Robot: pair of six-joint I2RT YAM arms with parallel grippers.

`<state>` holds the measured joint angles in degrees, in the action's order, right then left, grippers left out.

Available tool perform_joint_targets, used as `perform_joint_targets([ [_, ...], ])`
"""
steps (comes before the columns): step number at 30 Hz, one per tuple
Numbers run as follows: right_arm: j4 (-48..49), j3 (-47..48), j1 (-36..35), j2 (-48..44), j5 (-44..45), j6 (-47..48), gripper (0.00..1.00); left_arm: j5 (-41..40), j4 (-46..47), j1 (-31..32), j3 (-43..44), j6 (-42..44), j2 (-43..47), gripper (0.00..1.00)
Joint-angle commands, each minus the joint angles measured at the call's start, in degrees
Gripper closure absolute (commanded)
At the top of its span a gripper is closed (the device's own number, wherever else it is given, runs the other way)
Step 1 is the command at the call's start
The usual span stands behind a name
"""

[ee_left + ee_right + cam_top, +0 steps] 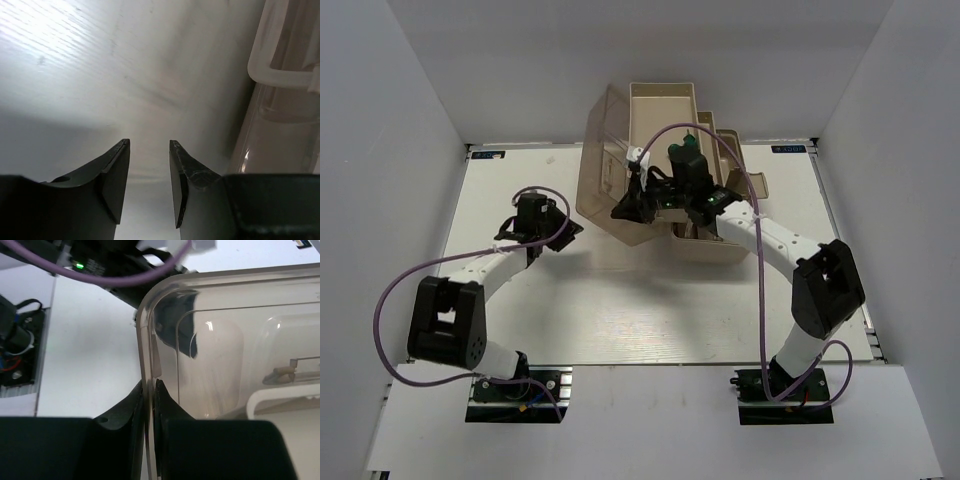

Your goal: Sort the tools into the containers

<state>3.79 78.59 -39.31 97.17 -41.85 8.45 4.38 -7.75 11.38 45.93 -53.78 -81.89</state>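
Note:
The fold-out toolbox [665, 105] stands at the back middle of the table, with its beige trays spread out. Its translucent brown lid [605, 165] hangs open to the left. My right gripper [628, 207] is shut on the lid's edge. In the right wrist view the jaws [149, 386] pinch the thin lid wall [225, 340], and a beige tray's rim shows in front of it. Two green screwdriver handles [686, 152] stand in a tray behind my right wrist. My left gripper [566, 226] is open and empty just left of the lid [280, 130]. The other tools are hidden.
The white table [620, 300] lies between the arms and the box. White walls stand close on the left, right and back. In the left wrist view the lid's white handle [272, 75] shows at the right. My left arm's purple cable [545, 190] loops above its wrist.

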Motion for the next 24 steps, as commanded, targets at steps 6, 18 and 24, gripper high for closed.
perform_joint_targets([
  [6,5.55,5.52,-0.59,-4.62,-19.23,-7.06,1.0,15.82,8.28,-1.09,7.67,5.17,-7.93,0.51],
  [18,-5.97,4.38,-2.09,-3.65,-23.98,1.57,1.0,19.34,8.45,-1.62,10.49,5.79,-11.18,0.49],
  [24,-14.31,5.17,-1.91,-4.0,-24.51,7.62,0.52,21.45,10.12,-1.62,11.72,5.79,-12.95,0.49],
])
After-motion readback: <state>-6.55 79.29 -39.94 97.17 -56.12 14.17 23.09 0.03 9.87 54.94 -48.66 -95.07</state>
